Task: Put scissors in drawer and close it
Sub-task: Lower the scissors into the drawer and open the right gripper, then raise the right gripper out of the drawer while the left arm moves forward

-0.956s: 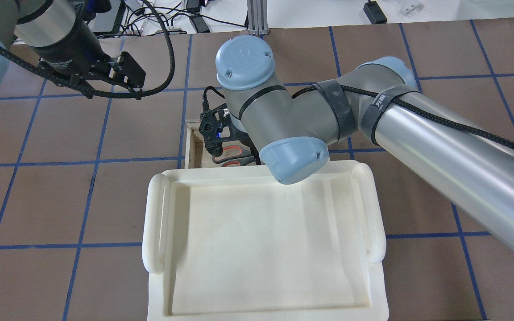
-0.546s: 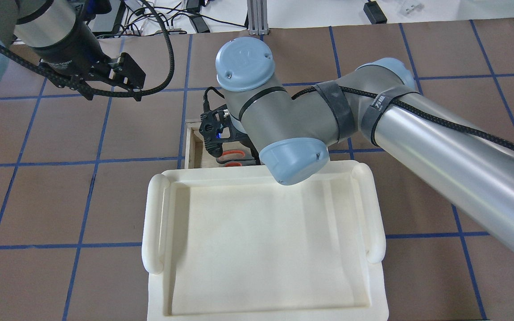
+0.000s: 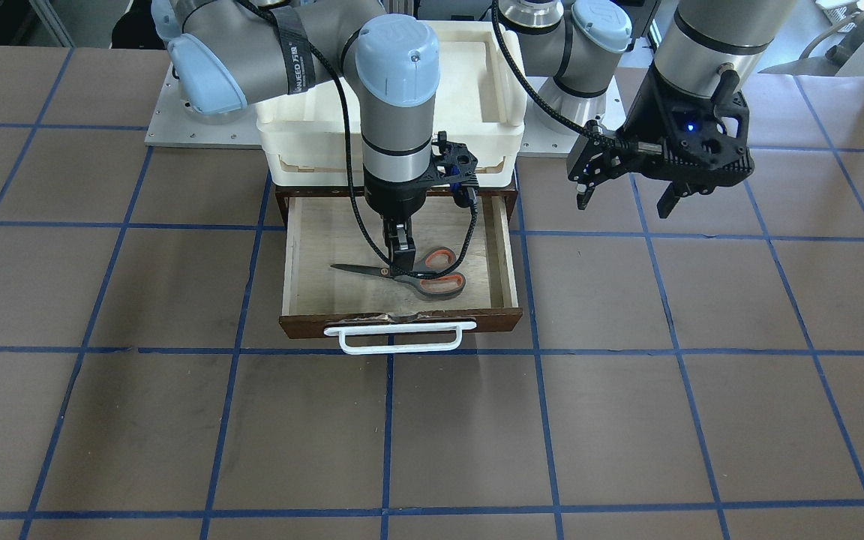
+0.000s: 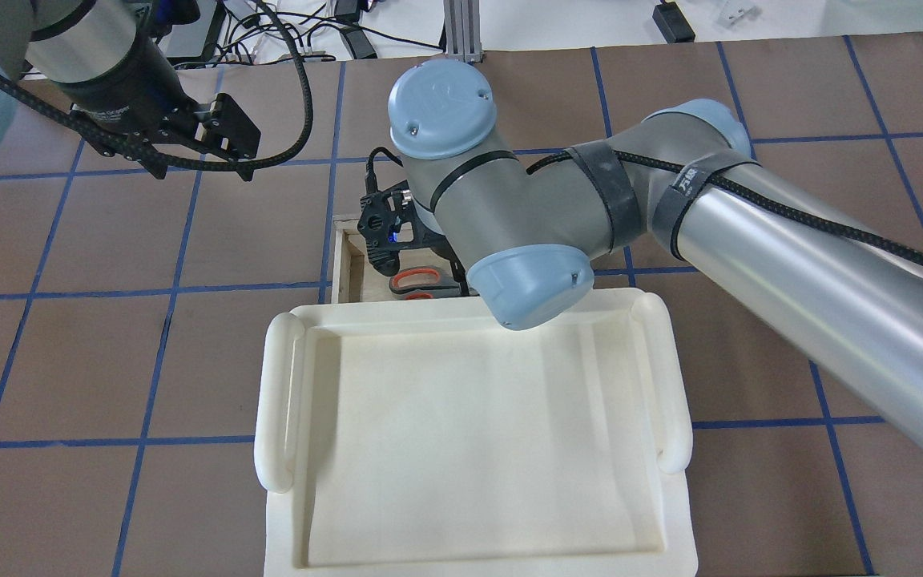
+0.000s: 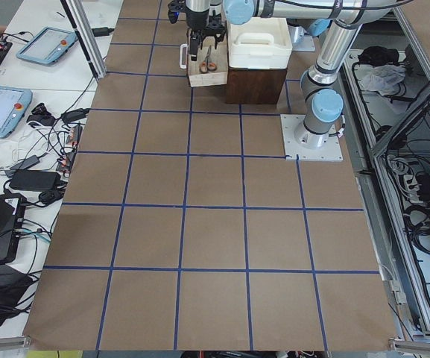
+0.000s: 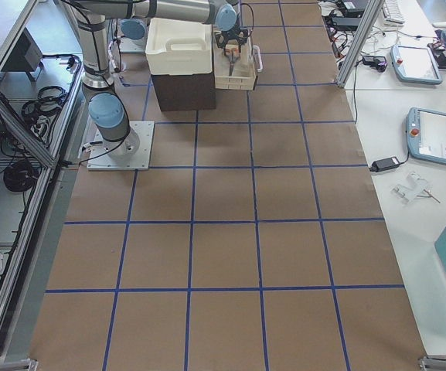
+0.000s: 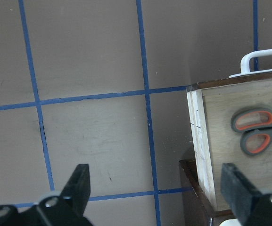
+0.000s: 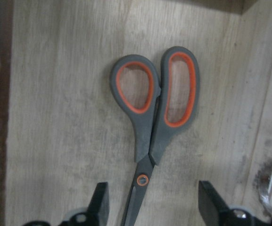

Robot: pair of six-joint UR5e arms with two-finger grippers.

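Brown table (image 3: 177,420): our right gripper (image 3: 400,261), fingers (image 8: 100,202) spread, hangs over scissors (image 8: 150,132) in the drawer (image 3: 304,326); we might bump them leaving.

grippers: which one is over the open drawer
The right gripper: it hangs above the scissors inside the drawer, while the left gripper hovers over the table beside it.

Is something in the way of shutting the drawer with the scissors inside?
Probably yes. The scissors lie flat in the open drawer, but the right gripper hangs inside it just above them, fingers open. It would likely bump the cabinet if the drawer slid in. Nothing blocks the handle.
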